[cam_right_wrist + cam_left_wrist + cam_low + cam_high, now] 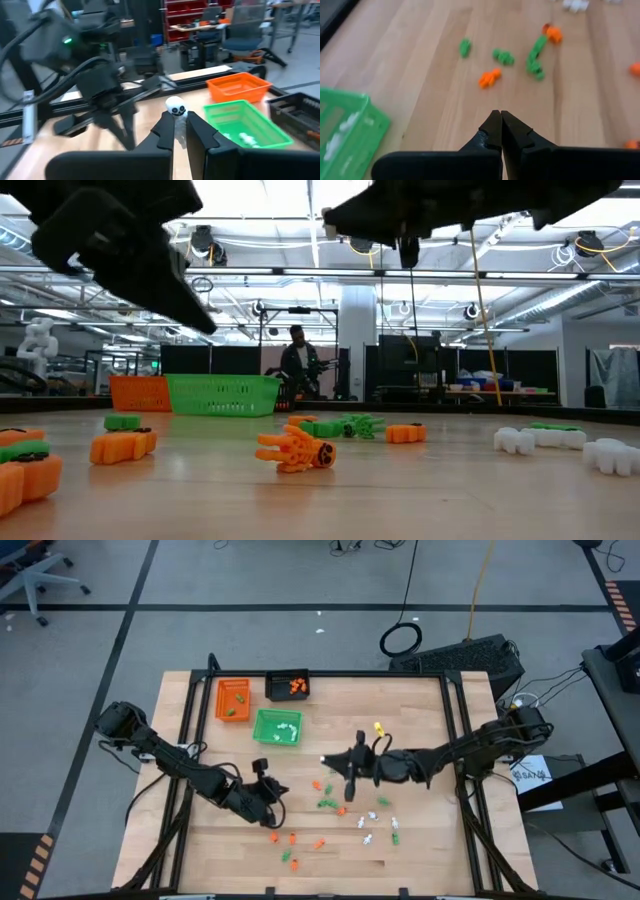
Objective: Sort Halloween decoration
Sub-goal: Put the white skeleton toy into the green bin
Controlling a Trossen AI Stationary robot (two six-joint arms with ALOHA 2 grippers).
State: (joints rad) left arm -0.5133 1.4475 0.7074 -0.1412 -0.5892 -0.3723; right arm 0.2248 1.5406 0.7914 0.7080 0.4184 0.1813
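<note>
Wrist view alone shows right hand (180, 131) clamped on white piece (175, 106); left hand (500, 120) together.

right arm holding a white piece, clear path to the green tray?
Probably yes. The right gripper is shut on a white piece, and the green tray lies open-topped ahead; the left gripper sits off to the side.

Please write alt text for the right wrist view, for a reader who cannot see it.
The right gripper is shut on a small white ghost piece above the wooden table. Beyond it stand a green tray, an orange tray and a black tray, with the left arm alongside.
</note>
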